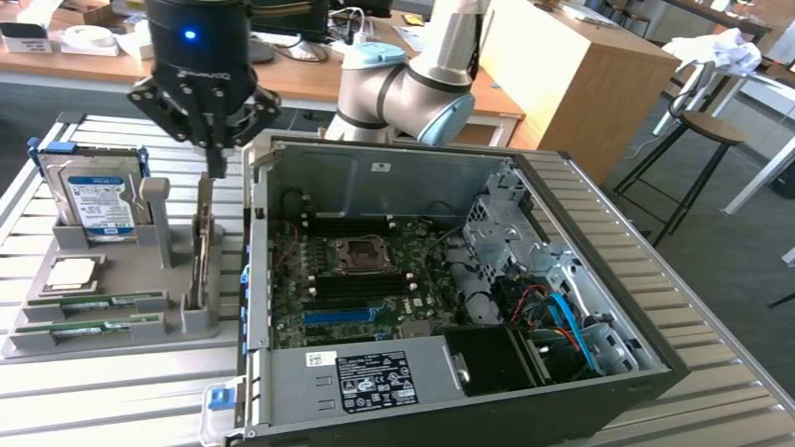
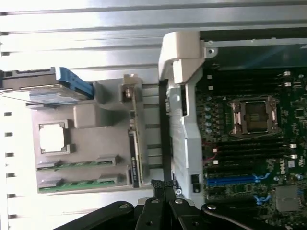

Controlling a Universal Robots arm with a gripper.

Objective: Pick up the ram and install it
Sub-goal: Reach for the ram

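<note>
One Universal Robots arm [image 1: 416,88] hangs its gripper [image 1: 215,170] at eleven o'clock in the exterior view, its thin fingers pressed together into a narrow point with nothing seen between them. The tip shows by the upper end of an expansion card, a thin board standing upright in a grey holder tray [image 1: 137,279]. Whether the fingers touch the board cannot be told.

The tray lies at nine o'clock of the open computer case [image 1: 372,149], and the upright card stands at the tray's three o'clock edge, nearest the case wall. A blue-labelled hard drive [image 1: 89,196] stands at the tray's eleven o'clock, a square processor chip [image 1: 73,273] lies at nine o'clock, and the two sticks of ram [image 1: 97,301] lie flat at seven o'clock.

The exterior view takes in the arm's silver-and-blue joints, the wooden desks behind it, a stool [image 1: 714,126] at two o'clock and the labelled power supply [image 1: 360,377] at the case's six o'clock. The wrist view looks down from above, catching the expansion card edge-on beside the case's pale corner, the processor socket [image 2: 253,115] on the motherboard [image 2: 249,158] and a bright blue slot [image 2: 230,180] near it.
</note>
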